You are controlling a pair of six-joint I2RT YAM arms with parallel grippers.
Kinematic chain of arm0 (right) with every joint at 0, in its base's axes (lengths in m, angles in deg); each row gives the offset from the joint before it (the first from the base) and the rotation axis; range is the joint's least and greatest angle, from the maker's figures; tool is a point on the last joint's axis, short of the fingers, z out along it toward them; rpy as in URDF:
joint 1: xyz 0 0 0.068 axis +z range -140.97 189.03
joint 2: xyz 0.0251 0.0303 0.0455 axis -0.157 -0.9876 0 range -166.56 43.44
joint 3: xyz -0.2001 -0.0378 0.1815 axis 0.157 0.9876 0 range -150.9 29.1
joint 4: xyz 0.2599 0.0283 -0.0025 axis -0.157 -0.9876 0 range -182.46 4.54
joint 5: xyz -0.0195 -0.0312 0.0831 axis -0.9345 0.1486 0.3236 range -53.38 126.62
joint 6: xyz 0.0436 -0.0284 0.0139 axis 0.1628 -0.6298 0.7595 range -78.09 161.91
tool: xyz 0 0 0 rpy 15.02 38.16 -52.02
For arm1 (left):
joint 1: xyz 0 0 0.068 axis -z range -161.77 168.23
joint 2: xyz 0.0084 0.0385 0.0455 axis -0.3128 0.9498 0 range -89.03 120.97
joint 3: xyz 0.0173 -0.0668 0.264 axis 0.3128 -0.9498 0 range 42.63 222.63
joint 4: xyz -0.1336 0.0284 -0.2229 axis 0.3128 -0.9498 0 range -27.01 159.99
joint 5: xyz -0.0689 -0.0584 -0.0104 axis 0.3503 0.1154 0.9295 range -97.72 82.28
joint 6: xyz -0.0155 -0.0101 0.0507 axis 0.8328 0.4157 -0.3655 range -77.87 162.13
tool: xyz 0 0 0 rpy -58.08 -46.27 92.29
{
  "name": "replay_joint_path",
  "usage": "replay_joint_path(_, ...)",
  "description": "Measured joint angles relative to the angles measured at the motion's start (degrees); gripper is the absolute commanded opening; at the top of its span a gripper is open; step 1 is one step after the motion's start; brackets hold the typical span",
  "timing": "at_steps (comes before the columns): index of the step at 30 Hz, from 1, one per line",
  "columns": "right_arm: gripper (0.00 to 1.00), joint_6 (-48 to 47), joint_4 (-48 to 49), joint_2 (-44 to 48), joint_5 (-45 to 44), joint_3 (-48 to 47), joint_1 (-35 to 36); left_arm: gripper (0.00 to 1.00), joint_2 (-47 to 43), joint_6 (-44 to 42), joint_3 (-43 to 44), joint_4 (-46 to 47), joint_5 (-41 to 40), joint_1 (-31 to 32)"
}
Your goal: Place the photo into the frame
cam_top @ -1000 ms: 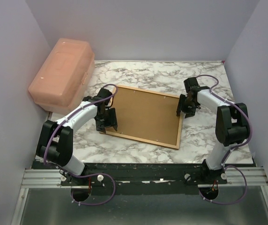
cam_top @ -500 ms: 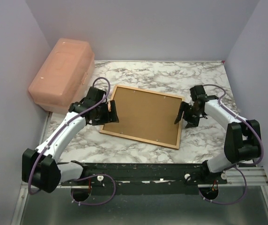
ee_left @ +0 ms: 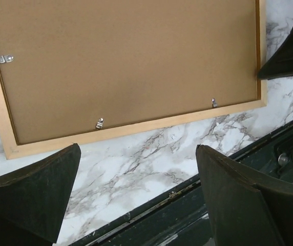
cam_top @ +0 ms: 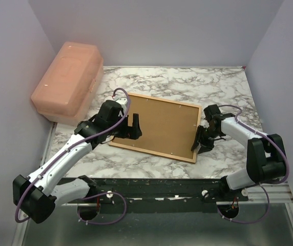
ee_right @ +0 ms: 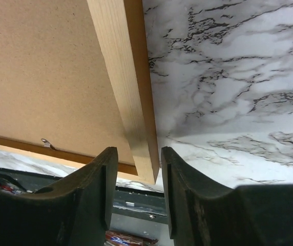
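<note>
The frame (cam_top: 151, 153) lies face down on the marble table, and its brown backing board (cam_top: 159, 125) fills it. The photo is hidden. My left gripper (cam_top: 128, 129) hovers open over the frame's near-left part. In the left wrist view its jaws (ee_left: 137, 148) stand wide apart over bare marble, just off the frame's near rail (ee_left: 136, 125). My right gripper (cam_top: 200, 142) is at the near-right corner. In the right wrist view its fingers (ee_right: 139, 149) straddle the side rail (ee_right: 118, 61), partly open, with a sliver of gap on the right side.
A pink plastic box (cam_top: 67, 77) stands at the back left, on the marble. Small metal tabs (ee_left: 100, 123) hold the backing board (ee_left: 126, 61) in. The table's black front edge (ee_left: 151, 205) runs just beyond the frame's near rail. Purple walls close in three sides.
My left gripper swung right over the frame's near-left part and opened wide. My right gripper slid along the right rail toward the near corner, widening and then narrowing again.
</note>
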Motion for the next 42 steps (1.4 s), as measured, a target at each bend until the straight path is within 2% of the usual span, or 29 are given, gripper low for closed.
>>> replay_joint_path(4,0.31,0.1,1.0,-0.8,0.0,0.8,0.6,0.99,-0.2,-1.8,0.1,0.3,-2.7,4.6)
replay_joint_path(7,0.09,0.3,1.5,-1.9,0.0,1.3,1.3,0.98,-0.2,-3.2,0.8,0.3,-4.9,7.4)
replay_joint_path(9,0.00,-0.2,1.4,-2.0,0.0,1.2,1.5,0.98,-0.2,-4.3,1.5,0.5,-6.5,9.7)
replay_joint_path(16,0.00,-1.7,-0.3,-2.4,-0.7,-1.0,2.1,0.98,1.8,-7.5,1.8,1.9,-10.0,15.5)
replay_joint_path(24,0.00,-2.3,-8.1,-2.4,-0.9,-10.5,2.0,0.96,9.2,-12.4,2.3,3.8,-16.5,24.0)
replay_joint_path(33,0.00,-2.4,-15.4,-1.3,1.1,-15.7,2.0,0.95,21.6,-21.2,12.3,5.0,-24.7,31.8)
replay_joint_path(42,0.00,-2.4,-21.0,-0.9,4.0,-20.9,2.0,0.93,26.7,-29.8,13.9,7.7,-28.6,37.6)
